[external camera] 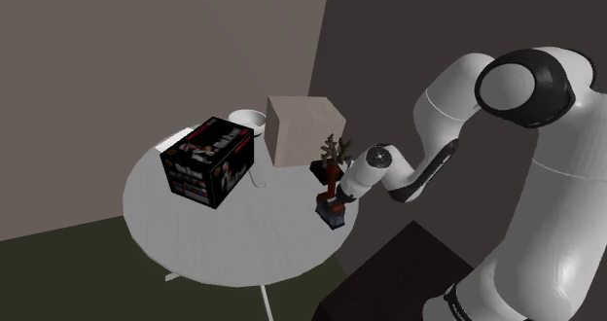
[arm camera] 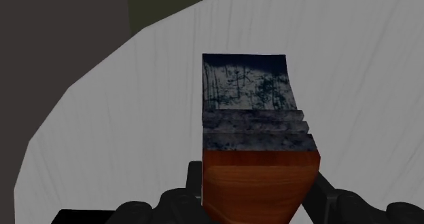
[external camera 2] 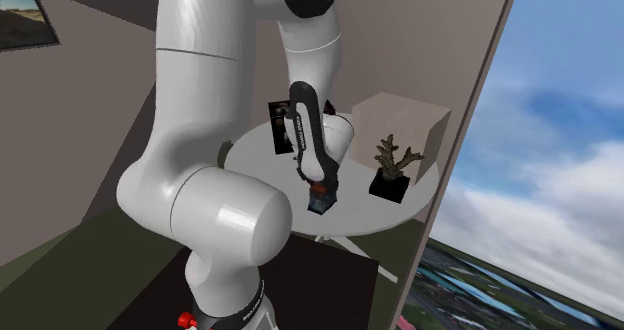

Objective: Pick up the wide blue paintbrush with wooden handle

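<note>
A wide paintbrush (arm camera: 255, 121) with dark blue bristles, a grey ferrule and a reddish wooden handle stands between my gripper's (arm camera: 259, 192) two black fingers (arm camera: 194, 180), which clasp the handle from both sides. In the shoulder view the paintbrush (external camera: 332, 212) hangs bristles-down under the gripper (external camera: 334, 196), just above the round white table (external camera: 233, 236) near its edge closest to the stand. In the second exterior view the gripper (external camera 2: 318, 188) and paintbrush (external camera 2: 319, 202) sit at the near rim of the table (external camera 2: 352, 213). Whether the bristles touch the tabletop I cannot tell.
A black printed box (external camera: 208, 160) stands at mid-table, a white bowl (external camera: 248, 120) behind it. A beige cube (external camera: 303, 129) and a small branchy plant in a black pot (external camera: 334, 159) stand close behind the gripper. The table edge drops off just beside the brush.
</note>
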`<state>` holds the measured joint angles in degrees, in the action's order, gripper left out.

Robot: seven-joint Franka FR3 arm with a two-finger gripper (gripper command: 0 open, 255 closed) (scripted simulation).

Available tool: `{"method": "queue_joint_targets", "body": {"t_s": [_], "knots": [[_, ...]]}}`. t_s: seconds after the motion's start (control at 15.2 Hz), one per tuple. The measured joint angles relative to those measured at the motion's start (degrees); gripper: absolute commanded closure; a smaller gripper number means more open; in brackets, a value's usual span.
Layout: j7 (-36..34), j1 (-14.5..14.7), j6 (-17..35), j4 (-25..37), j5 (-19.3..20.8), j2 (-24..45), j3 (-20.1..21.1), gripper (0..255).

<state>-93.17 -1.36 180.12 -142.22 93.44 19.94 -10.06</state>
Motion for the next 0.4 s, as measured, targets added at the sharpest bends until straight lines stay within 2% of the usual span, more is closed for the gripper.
{"method": "queue_joint_targets", "body": {"t_s": [0.2,0.4], "knots": [[10.5,-0.5,-0.6,-3.2,-10.1,-3.4,0.6,255],[20.4,-2.8,-1.8,-5.9,-19.9,-6.7,3.3,255]]}}
